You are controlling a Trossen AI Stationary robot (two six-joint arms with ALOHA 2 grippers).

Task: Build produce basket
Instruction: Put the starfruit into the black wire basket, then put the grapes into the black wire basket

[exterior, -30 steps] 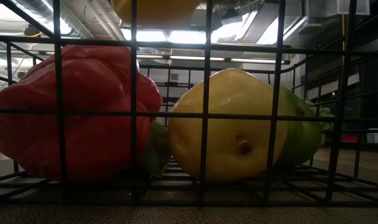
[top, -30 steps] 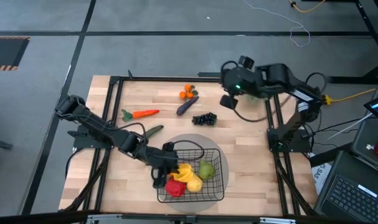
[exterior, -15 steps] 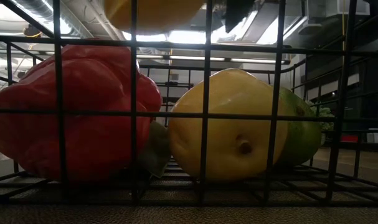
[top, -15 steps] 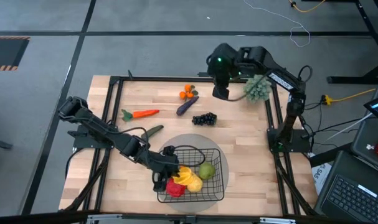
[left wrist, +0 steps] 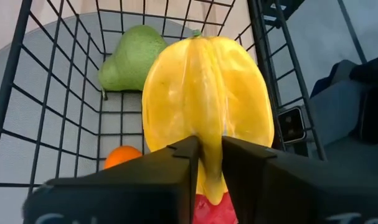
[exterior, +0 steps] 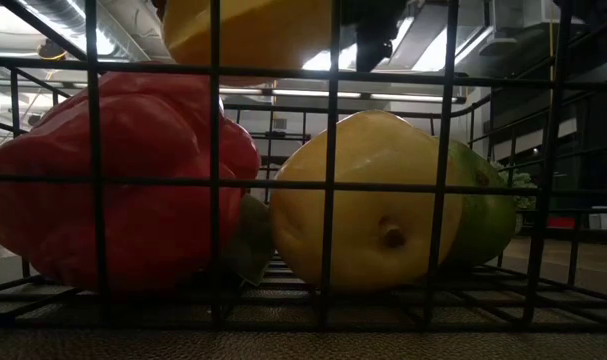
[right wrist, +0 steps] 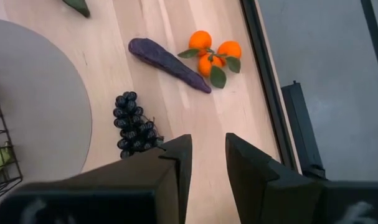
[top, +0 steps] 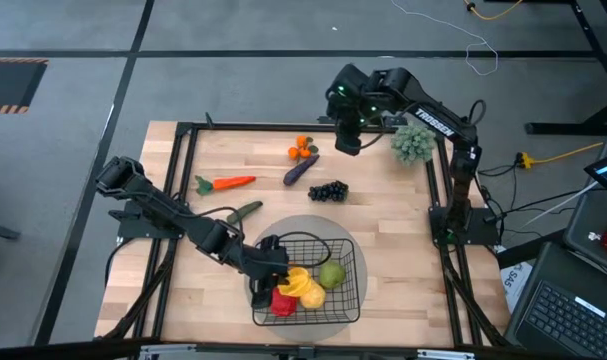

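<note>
Looking down from the high view, the left tool (top: pixel 274 287) sits at the near-left edge of the basket (top: pixel 351 290), which rests on a grey round mat (top: pixel 313 225) toward the desk's (top: pixel 403 260) near side. Inside lie a red pepper (top: pixel 282 303), a yellow piece and a green pear (top: pixel 332 274). Out on the desk wait the carrot (top: pixel 233 182), eggplant (top: pixel 301 169), grapes (top: pixel 328 190) and oranges (top: pixel 302 149). The right tool (top: pixel 349 140) hangs over the far edge, beside a bushy ball (top: pixel 413 143).

Low view: through the mesh, the pepper and a lemon (exterior: pixel 358 205) sit on the floor, and the starfruit (exterior: pixel 248 30) hangs above them.

Left wrist view: the fingers are starting to open around the starfruit's lower ridge, inside the walls, an orange (left wrist: pixel 121 156) below. To place it well, I'd lower it into the gap, then let go, so nothing rolls.

Right wrist view: the fingers stand slightly apart, holding nothing, above the grapes, the eggplant and the oranges
</note>
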